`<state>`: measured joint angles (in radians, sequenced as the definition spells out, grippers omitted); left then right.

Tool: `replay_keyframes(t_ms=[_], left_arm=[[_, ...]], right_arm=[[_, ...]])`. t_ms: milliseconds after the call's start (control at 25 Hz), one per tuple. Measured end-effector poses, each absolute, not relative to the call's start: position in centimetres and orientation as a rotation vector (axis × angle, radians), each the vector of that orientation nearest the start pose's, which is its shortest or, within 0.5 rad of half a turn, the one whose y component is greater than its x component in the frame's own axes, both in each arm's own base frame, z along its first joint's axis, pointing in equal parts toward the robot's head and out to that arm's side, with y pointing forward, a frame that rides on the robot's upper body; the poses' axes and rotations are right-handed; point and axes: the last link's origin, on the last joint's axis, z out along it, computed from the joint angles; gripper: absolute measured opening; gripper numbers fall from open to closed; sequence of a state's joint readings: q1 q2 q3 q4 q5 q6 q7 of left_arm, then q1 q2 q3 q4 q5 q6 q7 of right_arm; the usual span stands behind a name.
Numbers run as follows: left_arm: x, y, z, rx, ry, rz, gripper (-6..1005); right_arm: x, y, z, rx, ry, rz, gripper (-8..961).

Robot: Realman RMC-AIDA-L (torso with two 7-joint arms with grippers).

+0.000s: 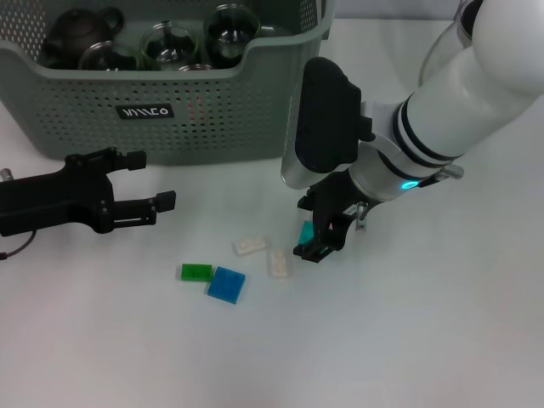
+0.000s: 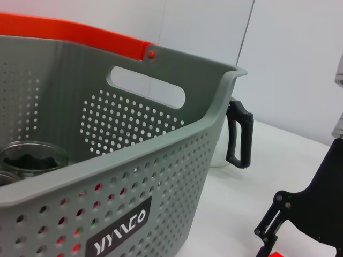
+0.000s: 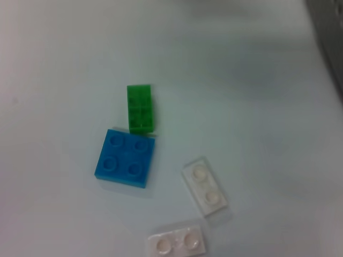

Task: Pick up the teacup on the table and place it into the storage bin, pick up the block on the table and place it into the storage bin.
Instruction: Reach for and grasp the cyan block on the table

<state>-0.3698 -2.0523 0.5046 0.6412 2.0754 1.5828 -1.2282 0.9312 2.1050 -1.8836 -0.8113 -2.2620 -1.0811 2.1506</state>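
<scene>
At centre right of the head view, the right pincer (image 1: 321, 231) is opening, with a small teal block (image 1: 307, 231) between its fingers and the white desk (image 1: 425, 340) in view around it. The storage bin (image 1: 195, 119) — grey-green and perforated, with glass teacups (image 1: 170, 42) already inside — lies toward the upper left. The left pincer (image 1: 136, 183) rests spread wide at the left edge, nearer the bin.

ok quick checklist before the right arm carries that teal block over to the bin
1. Teal block held by right gripper: no, it sits between the opening fingers.
2. Block clear of the table: cannot tell.
3. Storage bin has room: cannot tell, glass cups and a dark teapot fill the visible part.
4. Left gripper out of the path: ok, open, on the other side.
5. Blocks left: blue block, green block, two white blocks.
</scene>
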Motion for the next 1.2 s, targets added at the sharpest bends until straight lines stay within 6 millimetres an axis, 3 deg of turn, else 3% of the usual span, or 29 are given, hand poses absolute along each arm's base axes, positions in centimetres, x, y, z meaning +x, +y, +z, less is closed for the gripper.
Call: replay_keyframes(t_ms=[120,1200], left_arm=[[-33.14,28.25,2.52,-2.556,-0.695,-0.629,879],[-33.11,28.46,2.70,-2.553,-0.691,-0.625,880]], right_arm=[[13.09,35.69,-13.70,-2.984,0.012,-0.602,745],[13.96,35.60,-13.16,-2.974,0.067,-0.658,723]])
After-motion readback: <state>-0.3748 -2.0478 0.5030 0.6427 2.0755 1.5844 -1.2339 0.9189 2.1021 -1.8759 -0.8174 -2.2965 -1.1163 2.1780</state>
